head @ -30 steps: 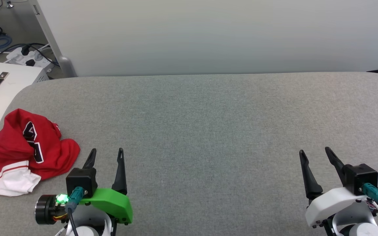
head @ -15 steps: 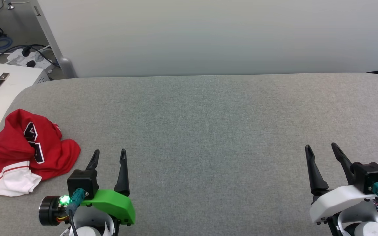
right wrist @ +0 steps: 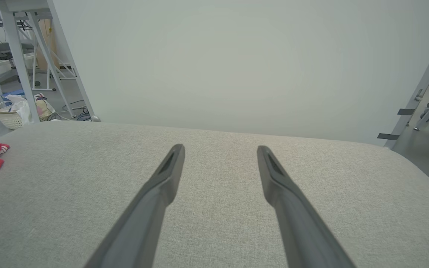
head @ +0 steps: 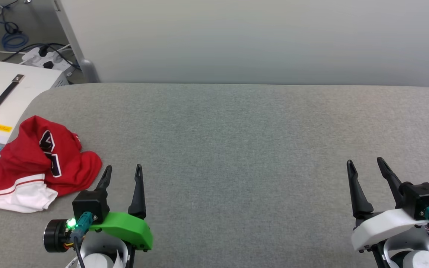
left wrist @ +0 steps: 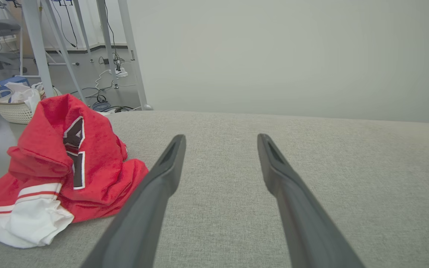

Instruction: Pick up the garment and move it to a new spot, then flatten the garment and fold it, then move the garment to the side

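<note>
1. The garment point(head: 39, 163) lies in a crumpled heap at the left end of the grey padded table point(head: 237, 123). It rests on the table and nothing holds it.
2. Its red fabric is on top. A white part with a red stripe lies at the near side, and black numerals with a white outline show on one fold.
3. The left gripper point(head: 123, 168) is over the table, just to the right of the garment and near its edge, with no contact to see. Its two fingers stand wide apart and there is nothing between them.
4. The right gripper point(head: 365, 162) is at the right end of the table, well apart from the garment. Its fingers are also spread wide and are empty.
5. A white box point(head: 13, 89) with a black handle stands beside the left end of the table, behind the garment.
</note>
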Motion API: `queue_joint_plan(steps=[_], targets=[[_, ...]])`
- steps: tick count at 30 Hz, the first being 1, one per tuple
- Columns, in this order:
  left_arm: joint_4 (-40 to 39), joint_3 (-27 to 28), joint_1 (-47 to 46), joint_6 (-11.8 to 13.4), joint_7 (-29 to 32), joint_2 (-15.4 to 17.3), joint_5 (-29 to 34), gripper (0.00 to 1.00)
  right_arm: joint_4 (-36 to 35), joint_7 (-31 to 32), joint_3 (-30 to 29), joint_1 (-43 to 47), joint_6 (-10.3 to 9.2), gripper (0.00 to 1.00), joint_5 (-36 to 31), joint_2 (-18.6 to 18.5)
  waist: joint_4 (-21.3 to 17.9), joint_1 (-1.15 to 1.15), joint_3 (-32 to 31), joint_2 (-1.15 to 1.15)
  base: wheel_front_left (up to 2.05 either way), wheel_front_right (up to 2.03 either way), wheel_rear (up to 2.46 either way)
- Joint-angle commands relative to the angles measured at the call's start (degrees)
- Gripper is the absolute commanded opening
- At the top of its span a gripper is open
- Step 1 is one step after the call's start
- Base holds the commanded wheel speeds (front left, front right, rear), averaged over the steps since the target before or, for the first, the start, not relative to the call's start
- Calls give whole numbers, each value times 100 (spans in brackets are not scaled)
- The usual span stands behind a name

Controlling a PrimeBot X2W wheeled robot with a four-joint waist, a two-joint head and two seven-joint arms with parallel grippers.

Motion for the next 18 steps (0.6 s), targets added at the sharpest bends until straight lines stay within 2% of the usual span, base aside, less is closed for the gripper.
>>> queue_joint_plan(steps=[1, 18], targets=[[31, 9, -132, -23, -58, -12, -66, 100, -49, -46, 25, 33, -2, 100, -9, -19, 103, 0, 12, 0, 0, 0, 0], [122, 313, -155, -63, -286, -17, -274, 100, -250, -72, 441, -58, -2, 100, 111, -208, 1104, 0, 94, 0, 0, 0, 0]])
